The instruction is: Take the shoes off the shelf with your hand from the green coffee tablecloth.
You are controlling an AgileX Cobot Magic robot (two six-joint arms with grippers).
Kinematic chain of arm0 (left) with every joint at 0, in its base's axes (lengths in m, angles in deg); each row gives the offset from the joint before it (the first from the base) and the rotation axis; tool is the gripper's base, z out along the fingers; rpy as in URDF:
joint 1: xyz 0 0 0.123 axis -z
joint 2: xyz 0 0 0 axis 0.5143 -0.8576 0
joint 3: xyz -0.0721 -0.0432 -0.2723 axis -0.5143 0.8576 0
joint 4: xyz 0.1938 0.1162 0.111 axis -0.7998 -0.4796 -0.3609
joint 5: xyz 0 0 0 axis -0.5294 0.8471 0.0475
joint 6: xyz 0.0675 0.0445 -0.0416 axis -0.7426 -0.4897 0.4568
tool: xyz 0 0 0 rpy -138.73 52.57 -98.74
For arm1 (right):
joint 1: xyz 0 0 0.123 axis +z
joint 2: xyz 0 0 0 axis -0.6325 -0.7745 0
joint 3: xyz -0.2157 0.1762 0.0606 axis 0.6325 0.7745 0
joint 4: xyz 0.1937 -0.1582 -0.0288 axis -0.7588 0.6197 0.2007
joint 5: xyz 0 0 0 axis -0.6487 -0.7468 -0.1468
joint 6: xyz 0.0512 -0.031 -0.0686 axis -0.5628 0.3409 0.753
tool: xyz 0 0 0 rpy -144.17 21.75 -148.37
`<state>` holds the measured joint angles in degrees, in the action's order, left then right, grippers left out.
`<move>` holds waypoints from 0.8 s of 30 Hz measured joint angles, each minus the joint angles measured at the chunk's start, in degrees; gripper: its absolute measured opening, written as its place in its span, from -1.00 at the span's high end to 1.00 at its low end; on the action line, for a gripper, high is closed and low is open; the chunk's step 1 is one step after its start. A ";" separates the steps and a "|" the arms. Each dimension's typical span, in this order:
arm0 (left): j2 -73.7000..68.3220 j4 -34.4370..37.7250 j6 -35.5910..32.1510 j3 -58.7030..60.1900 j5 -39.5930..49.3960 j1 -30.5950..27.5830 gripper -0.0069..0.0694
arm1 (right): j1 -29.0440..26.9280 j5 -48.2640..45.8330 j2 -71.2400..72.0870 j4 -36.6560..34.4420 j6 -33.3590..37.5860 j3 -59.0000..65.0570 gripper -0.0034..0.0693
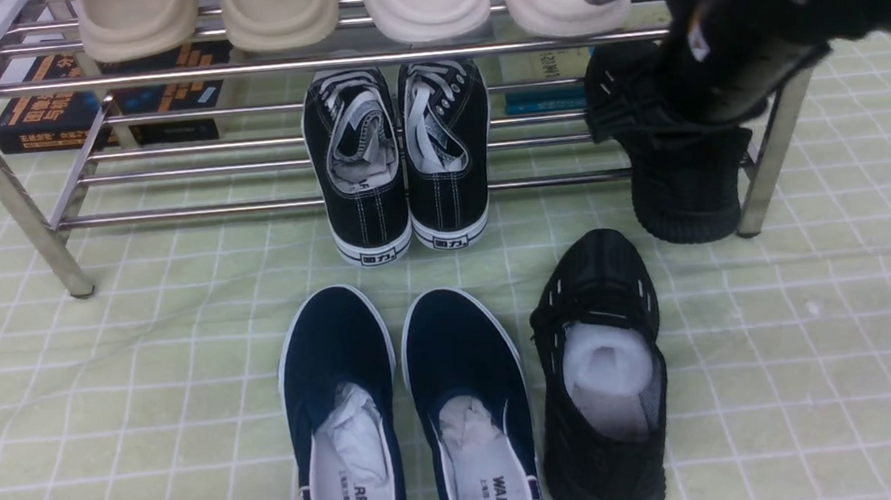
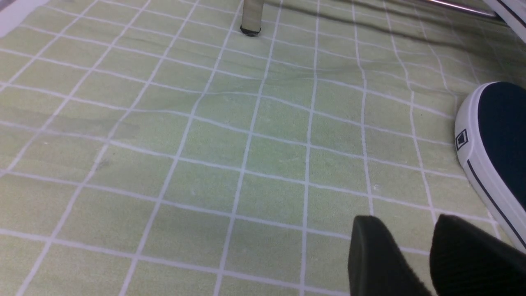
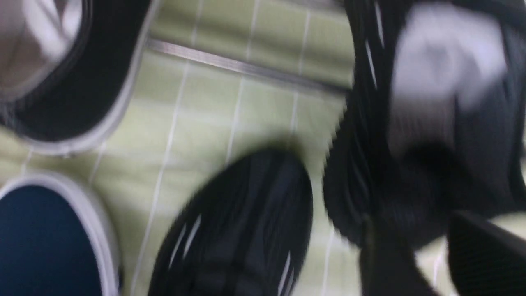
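One black knit sneaker (image 1: 599,381) with white stuffing lies on the green checked tablecloth (image 1: 145,369), in front of the steel shelf (image 1: 240,69). The other sneaker (image 1: 677,160) hangs steeply tilted off the lower tier's right end, heel down near the shelf leg. My right gripper (image 1: 719,93) comes in from the upper right and is opening at its heel. The blurred right wrist view shows this sneaker (image 3: 444,102) at my gripper (image 3: 415,230) and the lying one (image 3: 242,230) beside it. My left gripper (image 2: 404,224) is open and empty, low over the cloth (image 2: 205,144).
Black canvas lace-ups (image 1: 398,158) stand mid lower tier. Navy slip-ons (image 1: 403,420) lie on the cloth left of the lying sneaker; one toe (image 2: 497,148) is by my left gripper. Beige slippers (image 1: 354,3) fill the top tier. Books (image 1: 84,103) lie behind the shelf.
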<state>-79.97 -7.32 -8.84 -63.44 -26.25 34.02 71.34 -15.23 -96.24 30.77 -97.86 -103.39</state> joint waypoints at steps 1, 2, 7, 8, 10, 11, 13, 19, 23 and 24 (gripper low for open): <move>0.00 0.00 0.00 0.00 0.00 0.00 0.19 | 0.00 0.30 -0.22 0.22 0.00 -0.11 0.04; 0.00 0.00 0.00 0.00 0.00 0.00 0.19 | 0.00 1.37 -1.94 1.95 0.04 -0.67 -0.07; 0.00 0.00 0.00 0.00 0.00 0.00 0.19 | 0.00 3.33 -6.41 7.56 -0.03 -0.76 -0.23; 0.00 0.00 0.00 0.00 0.00 0.00 0.19 | 0.00 3.78 -7.56 8.95 -0.46 -0.76 -0.23; 0.00 0.00 0.00 0.00 0.00 0.00 0.19 | 0.00 4.93 -9.37 11.08 -2.01 -0.76 -0.21; 0.00 0.00 0.00 0.00 0.00 0.00 0.19 | 0.00 5.12 -9.57 11.28 -2.18 -0.76 -0.21; 0.00 0.00 0.00 0.00 0.00 0.00 0.19 | 0.00 6.18 -11.75 14.18 -4.43 -0.87 -0.12; 0.00 0.00 0.00 0.00 0.00 0.00 0.19 | 0.00 5.84 -13.96 18.87 -5.67 -0.94 0.42; 0.00 0.00 0.00 0.00 0.00 0.00 0.19 | 0.00 4.34 -12.57 18.79 -5.67 -0.94 0.89; 0.00 0.00 0.00 0.00 0.00 0.00 0.19 | 0.00 3.91 -11.83 18.14 -5.61 -0.94 0.90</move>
<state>-79.97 -7.32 -8.84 -63.44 -26.25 34.02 71.34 -11.32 -108.08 48.92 -103.47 -104.33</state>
